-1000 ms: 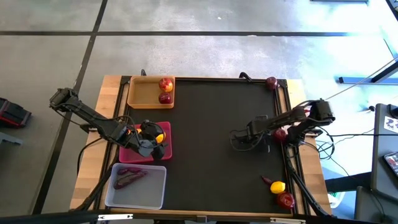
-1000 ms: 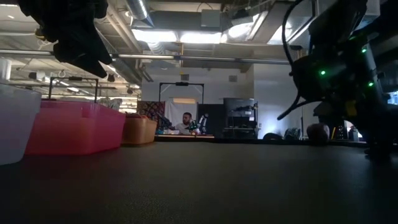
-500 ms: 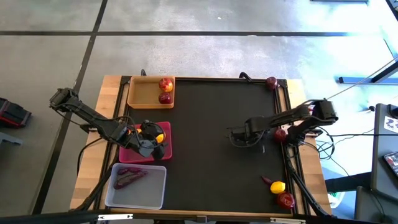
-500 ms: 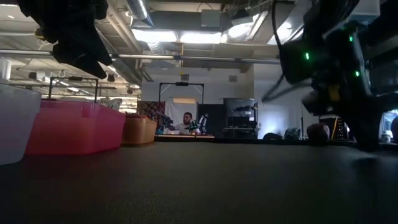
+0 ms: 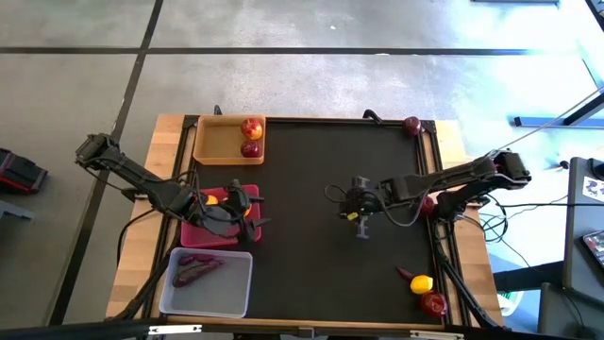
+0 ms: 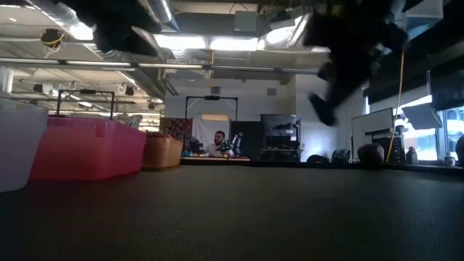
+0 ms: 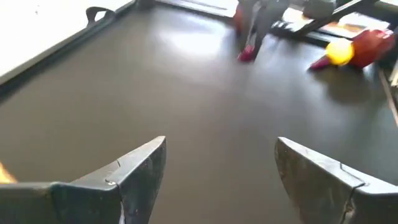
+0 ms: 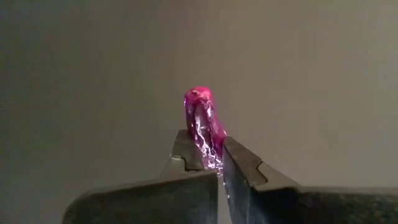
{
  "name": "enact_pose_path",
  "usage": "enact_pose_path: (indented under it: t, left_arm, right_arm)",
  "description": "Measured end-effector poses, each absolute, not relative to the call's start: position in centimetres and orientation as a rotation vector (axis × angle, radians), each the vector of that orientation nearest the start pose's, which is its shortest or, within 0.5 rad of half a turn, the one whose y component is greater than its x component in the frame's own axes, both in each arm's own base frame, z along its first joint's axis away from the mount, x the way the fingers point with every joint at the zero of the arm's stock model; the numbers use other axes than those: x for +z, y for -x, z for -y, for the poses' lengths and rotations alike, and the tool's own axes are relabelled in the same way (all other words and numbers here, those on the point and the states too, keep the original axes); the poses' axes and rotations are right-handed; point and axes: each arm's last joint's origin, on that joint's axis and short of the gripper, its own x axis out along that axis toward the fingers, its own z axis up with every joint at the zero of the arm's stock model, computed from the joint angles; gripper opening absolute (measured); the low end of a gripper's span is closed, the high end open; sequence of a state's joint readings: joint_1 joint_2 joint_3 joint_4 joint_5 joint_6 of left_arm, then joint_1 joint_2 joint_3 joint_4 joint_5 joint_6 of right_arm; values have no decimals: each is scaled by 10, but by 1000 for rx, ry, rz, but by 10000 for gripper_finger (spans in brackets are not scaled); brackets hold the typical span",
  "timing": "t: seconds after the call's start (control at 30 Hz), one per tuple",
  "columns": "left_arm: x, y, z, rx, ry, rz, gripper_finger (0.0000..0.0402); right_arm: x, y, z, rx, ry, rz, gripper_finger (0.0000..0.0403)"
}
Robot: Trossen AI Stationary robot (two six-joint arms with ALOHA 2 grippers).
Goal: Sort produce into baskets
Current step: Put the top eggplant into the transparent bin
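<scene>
My right pincer clamped on a slim magenta-purple oblong root above the black bench centre, my left pincer spread wide over the magenta-pink rectangular tray at nine o'clock.

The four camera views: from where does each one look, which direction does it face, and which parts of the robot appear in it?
High view: above the table, facing straight down; both arms show, the left gripper over the pink tray, the right gripper mid-table.
Low view: at table-top height, facing level across the table; dark arm parts hang from above.
Left wrist view: facing across the mat past its open fingers.
Right wrist view: facing the mat; its fingers pinch a purple root.
Shared: high and left wrist views both show the lemon beside an apple.
</scene>
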State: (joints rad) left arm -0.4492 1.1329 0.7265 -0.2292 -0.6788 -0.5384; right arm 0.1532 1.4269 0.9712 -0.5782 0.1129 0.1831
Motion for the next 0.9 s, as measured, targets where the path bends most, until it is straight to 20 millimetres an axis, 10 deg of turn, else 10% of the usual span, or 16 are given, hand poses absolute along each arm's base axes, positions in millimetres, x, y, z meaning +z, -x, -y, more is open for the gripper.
enact_pose_path:
  t: [0.5, 0.9]
  left_arm:
    - [248, -256, 95, 286, 73, -242, 294]
    - [228, -281, 93, 273, 90, -215, 294]
  right_arm:
    - [257, -316, -45, 3, -44, -508, 1]
    - [238, -346, -51, 61, -39, -383, 1]
